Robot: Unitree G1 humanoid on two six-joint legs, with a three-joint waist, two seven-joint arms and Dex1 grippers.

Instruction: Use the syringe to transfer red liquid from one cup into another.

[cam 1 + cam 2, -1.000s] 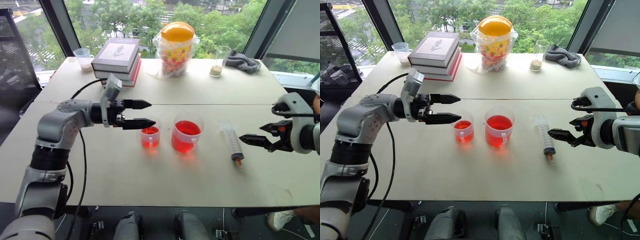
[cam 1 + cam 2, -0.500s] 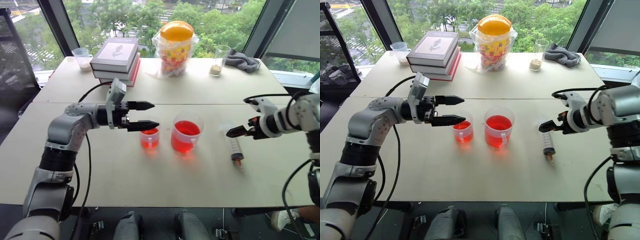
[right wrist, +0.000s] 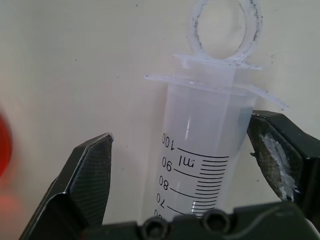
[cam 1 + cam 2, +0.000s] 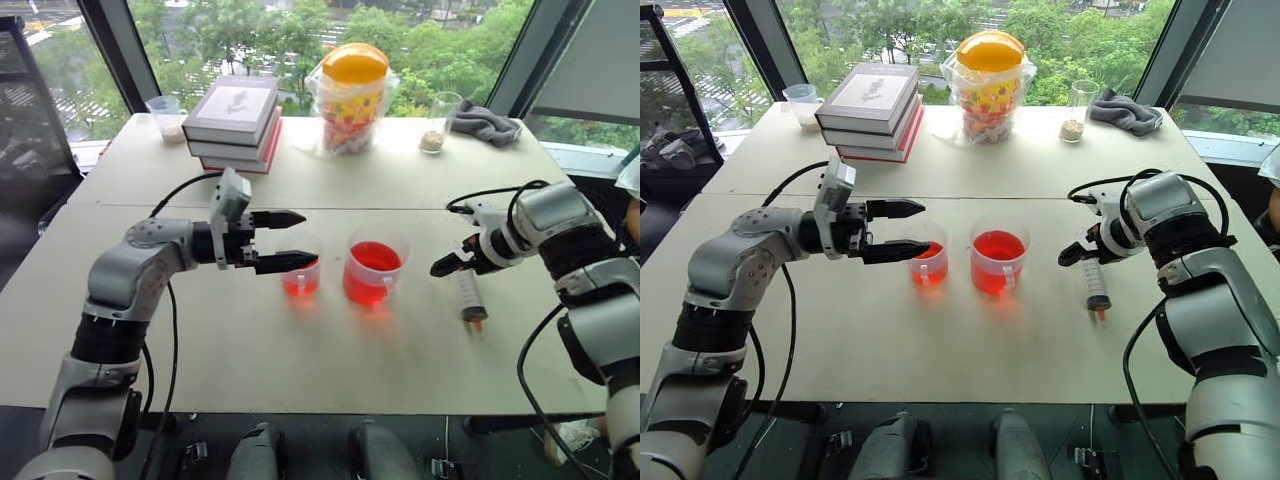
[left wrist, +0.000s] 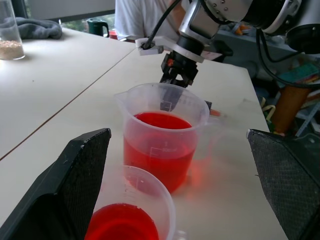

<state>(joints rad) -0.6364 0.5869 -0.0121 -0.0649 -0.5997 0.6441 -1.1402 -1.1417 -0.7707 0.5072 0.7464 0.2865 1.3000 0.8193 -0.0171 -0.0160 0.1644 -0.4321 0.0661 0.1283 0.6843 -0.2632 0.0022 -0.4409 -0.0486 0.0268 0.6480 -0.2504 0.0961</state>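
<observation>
**A:** How will the large clear plastic syringe with printed scale marks and a short orange-red tip (image 4: 1095, 281) handle?

**B:** I'd judge it light and stiff, a hard smooth barrel that could roll or slide out from between narrow fingers. It lies flat on the pale tabletop (image 4: 940, 350), to the right of the two cups, tip towards the robot and plunger ring away from it. The barrel just below the flange looks like the best place to grip: the flange would stop it slipping through, and the plunger stays free to be drawn.

**A:** And the right gripper (image 3: 190, 165)?

**B:** It is down at that very spot. In its wrist view the two black fingers straddle the barrel near the top of the scale. One finger (image 3: 277, 160) appears to be against the barrel's side or nearly so; the other stands clear with table showing between. So the jaws are partly open around the syringe, not clamped on it. It holds nothing yet.

**A:** The left gripper (image 4: 282, 240)?

**B:** Spread wide and empty, pointing level across the table, hovering at the smaller narrow clear plastic cup of red liquid (image 4: 299, 277). Whether a finger touches the rim I can't tell.

**A:** The source cup?

**B:** The wider clear plastic beaker with a small handle, holding translucent orange-red liquid (image 4: 373, 272), stands just beside the small cup, between it and the syringe. Both cups upright; spilling them is the risk.
</observation>
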